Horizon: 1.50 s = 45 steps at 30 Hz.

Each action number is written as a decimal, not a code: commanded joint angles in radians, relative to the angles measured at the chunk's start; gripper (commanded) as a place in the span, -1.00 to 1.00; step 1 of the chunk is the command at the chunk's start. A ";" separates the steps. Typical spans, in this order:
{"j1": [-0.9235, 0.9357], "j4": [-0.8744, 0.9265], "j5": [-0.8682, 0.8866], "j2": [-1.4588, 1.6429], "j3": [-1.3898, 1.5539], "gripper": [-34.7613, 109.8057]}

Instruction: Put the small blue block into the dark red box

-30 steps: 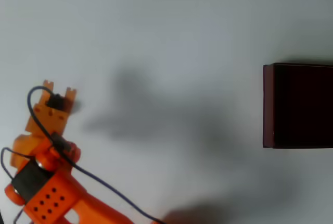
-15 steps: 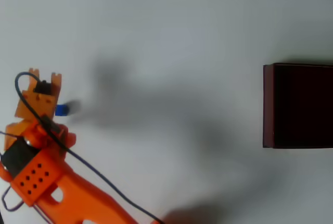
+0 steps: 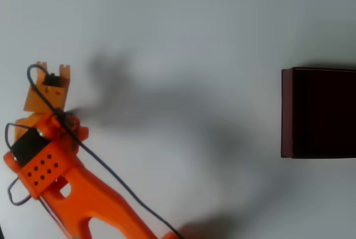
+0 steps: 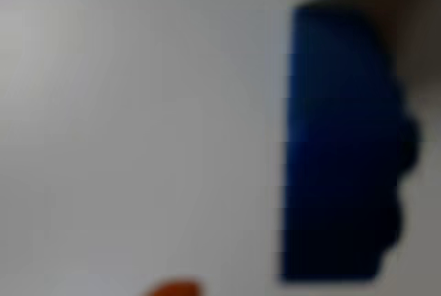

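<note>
White counter (image 3: pixel 183 22), seen from overhead. Dark red box (image 3: pixel 286 111) at the right edge of the frame, open top, near-black inside, partly cut off. Orange arm (image 3: pixel 83 194) reaching up from the lower left, a dark cable along it; its fingers (image 3: pixel 53 72) at centre left, well apart from the box. Small blue block (image 4: pixel 337 144) on the counter, blurred and close, at the right of the wrist view. Whether the fingers are apart or closed cannot be told.
</note>
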 commanded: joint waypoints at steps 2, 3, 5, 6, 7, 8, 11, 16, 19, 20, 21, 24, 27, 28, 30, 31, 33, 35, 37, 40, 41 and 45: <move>-0.008 -0.006 0.002 -0.009 -0.067 -0.14; -0.006 -0.009 0.003 -0.017 -0.071 -0.14; -0.002 -0.012 0.002 -0.028 -0.075 -0.14; -0.002 -0.012 0.006 -0.031 -0.075 -0.14; -0.002 -0.012 0.009 -0.032 -0.074 -0.14; -0.002 -0.015 0.012 -0.034 -0.072 -0.14; 0.003 -0.034 0.008 -0.046 -0.072 -0.14; 0.008 -0.052 0.008 -0.066 -0.074 -0.14; 0.011 -0.069 0.006 -0.081 -0.078 -0.14; 0.012 -0.071 0.000 -0.089 -0.086 -0.14; 0.014 -0.071 0.000 -0.097 -0.092 -0.14; 0.014 -0.071 0.006 -0.101 -0.092 -0.14; 0.012 -0.077 0.014 -0.101 -0.078 -0.17; 0.012 -0.081 0.023 -0.101 -0.071 -0.19; 0.021 -0.084 0.038 -0.100 -0.058 -0.26; 0.021 -0.087 0.049 -0.100 -0.052 -0.29; 0.021 -0.104 0.058 -0.097 -0.031 -0.44; 0.032 -0.112 0.040 -0.095 -0.018 -0.52; 0.038 -0.114 0.035 -0.086 -0.003 -0.52; 0.037 -0.092 0.015 -0.061 0.005 -0.52; 0.043 -0.072 0.006 -0.052 -0.003 -0.52; 0.115 0.172 -0.135 -0.040 -0.156 -0.51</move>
